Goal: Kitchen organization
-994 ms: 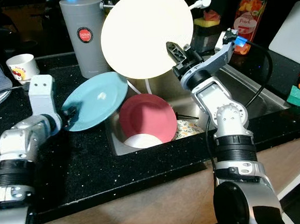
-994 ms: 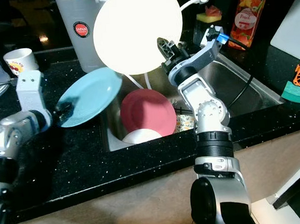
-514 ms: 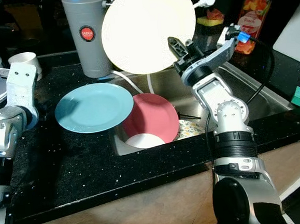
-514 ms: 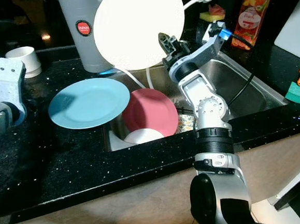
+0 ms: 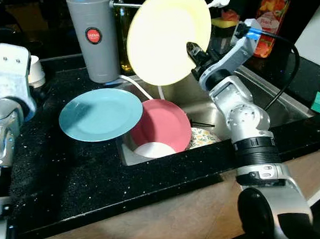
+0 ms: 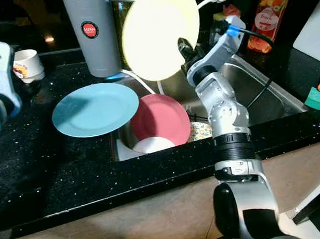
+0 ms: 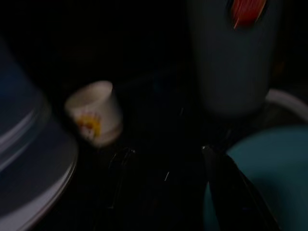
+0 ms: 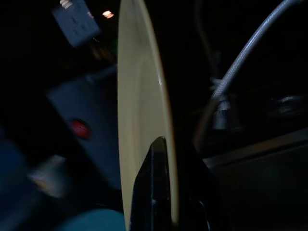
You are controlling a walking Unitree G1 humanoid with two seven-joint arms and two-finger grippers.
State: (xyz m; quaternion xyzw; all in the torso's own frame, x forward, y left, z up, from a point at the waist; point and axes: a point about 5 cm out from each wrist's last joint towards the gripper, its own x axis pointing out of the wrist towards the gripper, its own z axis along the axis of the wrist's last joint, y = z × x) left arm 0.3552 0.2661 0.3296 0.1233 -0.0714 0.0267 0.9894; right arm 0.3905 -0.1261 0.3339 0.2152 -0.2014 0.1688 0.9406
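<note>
My left gripper (image 7: 168, 187) is hanging over the far left counter near the small cup (image 7: 94, 119), and I cannot tell whether it is open. The blue plate (image 5: 100, 113) is lying flat just left of the sink (image 5: 270, 108). Right of it, my right gripper (image 5: 195, 53) is pinching the yellow plate (image 5: 167, 36) by its lower right rim, holding it on edge above the sink, so I am judging the blue plate's spot lies down and left of it.

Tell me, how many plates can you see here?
3: a cream plate held up by the right gripper, a blue plate flat on the counter, a pink plate leaning in the sink. More may lie hidden beneath.
</note>
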